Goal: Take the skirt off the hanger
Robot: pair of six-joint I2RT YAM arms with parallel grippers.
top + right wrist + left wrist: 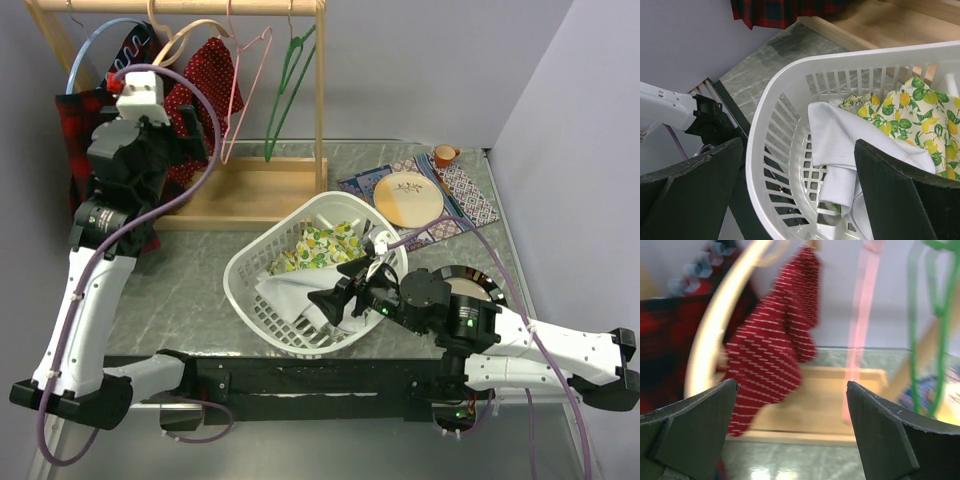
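Finds the skirt (205, 80), red with fine white dashes, draped over the tan hanger (705, 350) on the wooden rack (250, 190), toward 11 o'clock in the top view. Hangs in soft, uneven folds.

Shows the left gripper (791, 386) spread wide with nothing between its 2 fingers, aimed at the cloth at 11 o'clock of the wrist view. Cannot tell through the blur how near. Shows the right gripper (798, 145) equally wide and empty, poised over the white basket (840, 61) at 5 o'clock of the rack, above a white cloth (850, 135) and a lemon-print cloth (920, 110).

Looks light, thin and limp: likely to sag, bunch and slide rather than keep any shape. Offers no stiffness to push against, and probably swings with the hanger if nudged.

Best, by this reading, to pinch a thick fold on the lower hanging lobe, toward 7 o'clock of the fabric in the wrist view, taking enough layers for a firm bite. Then draw down and away to slip it off the hanger's arm.

Risks catching the hanger's curved arm with the fabric, dragging the hanger off the rail, or snagging the pink hanger (862, 315) at 3 o'clock. Worth minding the dark plaid garment (75, 130) at 9 o'clock, close beside and easy to grab by mistake.
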